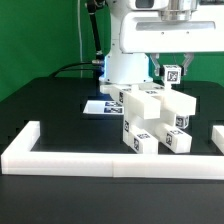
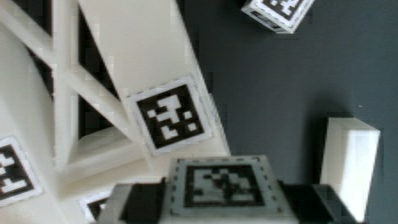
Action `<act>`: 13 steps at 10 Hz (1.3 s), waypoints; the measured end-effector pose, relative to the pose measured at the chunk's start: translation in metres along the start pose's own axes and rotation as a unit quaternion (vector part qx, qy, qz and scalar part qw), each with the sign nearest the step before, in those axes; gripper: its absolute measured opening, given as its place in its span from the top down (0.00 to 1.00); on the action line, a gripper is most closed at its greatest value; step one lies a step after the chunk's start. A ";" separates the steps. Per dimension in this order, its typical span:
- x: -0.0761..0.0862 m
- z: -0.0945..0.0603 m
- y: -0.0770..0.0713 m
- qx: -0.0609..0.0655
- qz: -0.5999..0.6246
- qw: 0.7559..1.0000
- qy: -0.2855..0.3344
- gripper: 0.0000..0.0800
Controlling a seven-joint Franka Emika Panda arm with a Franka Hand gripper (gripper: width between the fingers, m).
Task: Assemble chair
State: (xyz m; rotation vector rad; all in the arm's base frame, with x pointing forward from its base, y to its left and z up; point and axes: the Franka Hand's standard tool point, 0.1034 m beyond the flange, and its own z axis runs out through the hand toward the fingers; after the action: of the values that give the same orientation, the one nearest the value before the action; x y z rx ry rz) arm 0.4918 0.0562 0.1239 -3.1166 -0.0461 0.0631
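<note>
Exterior view: the claw (image 1: 172, 70) hangs in the upper right of the frame, pressed together on a small tagged block (image 1: 172, 75), whose black-and-white tag faces the camera. Below it, at the middle of the black table (image 1: 45, 112), stands the partly built chair (image 1: 148, 120). It is a cluster of chunky white blocks and posts, with several square tags on its near faces. The held block sits above the cluster's side toward the exterior view's right, and a white stem runs from the block down to the chair. The marker board (image 1: 98, 106) lies flat behind the chair toward the exterior view's left, at the foot of the arm's white base (image 1: 125, 60). A long low border wall (image 1: 100, 160) runs across the lower part of the frame and turns back at the exterior view's left. The wall's other side shows near the frame's right edge, apart from the chair.

Wrist view: the small tagged block (image 2: 221, 182) fills the space between the two dark fingers (image 2: 139, 202) of the claw (image 2: 222, 196), which grip its sides. Beyond it the chair (image 2: 98, 110) shows as slanting white beams, one of them carrying a large tag (image 2: 169, 118). An end of the white border wall lies on the dark table (image 2: 285, 90) beside the claw, and another tagged piece (image 2: 278, 10) lies farther off, cut by the frame edge.
</note>
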 end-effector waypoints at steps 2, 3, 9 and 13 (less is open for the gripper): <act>0.001 0.000 0.000 0.000 0.000 1.000 0.002 0.64; 0.001 0.000 0.000 -0.001 0.000 1.000 0.002 0.64; 0.006 0.000 0.002 -0.003 0.000 1.000 0.013 0.64; 0.006 0.002 0.005 -0.005 -0.001 1.000 0.016 0.64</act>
State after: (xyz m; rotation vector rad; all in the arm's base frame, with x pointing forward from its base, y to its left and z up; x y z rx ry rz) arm 0.4974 0.0516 0.1212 -3.1258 -0.0486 0.0116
